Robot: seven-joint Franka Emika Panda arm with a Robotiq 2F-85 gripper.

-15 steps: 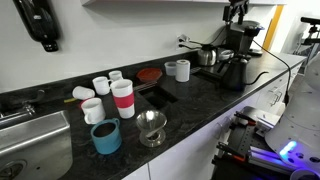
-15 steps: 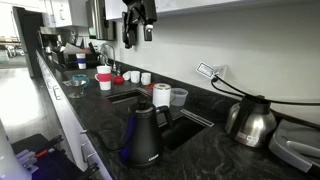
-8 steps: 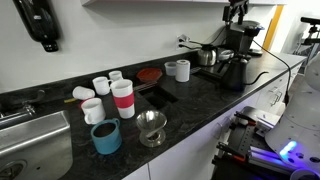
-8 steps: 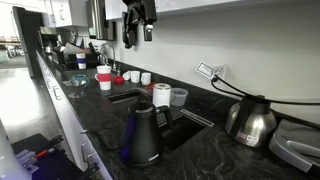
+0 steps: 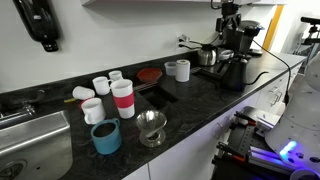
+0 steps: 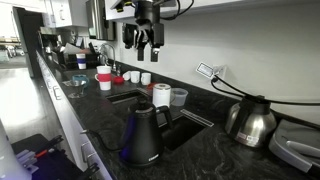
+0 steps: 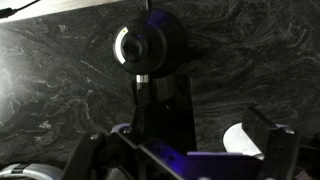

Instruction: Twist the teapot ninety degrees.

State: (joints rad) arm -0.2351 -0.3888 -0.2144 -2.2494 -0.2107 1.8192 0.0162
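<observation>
Trouble lay in the descent: the gripper [image 6: 146, 42] hung high above the teapot [image 6: 143, 134], jaws wide and empty. The teapot stood on the counter [image 6: 212, 152], the kettle [image 6: 250, 121] near it. Closing off-centre on its tapered top could tip or skid it instead of turning it.

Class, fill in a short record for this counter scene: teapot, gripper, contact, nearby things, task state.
teapot: matte black teapot, upright on the dark counter
gripper: gripper open, high above the teapot
contact: none, clear air between them
nearby: silver kettle to one side; white mug behind the teapot
task state: twist not yet begun
</observation>
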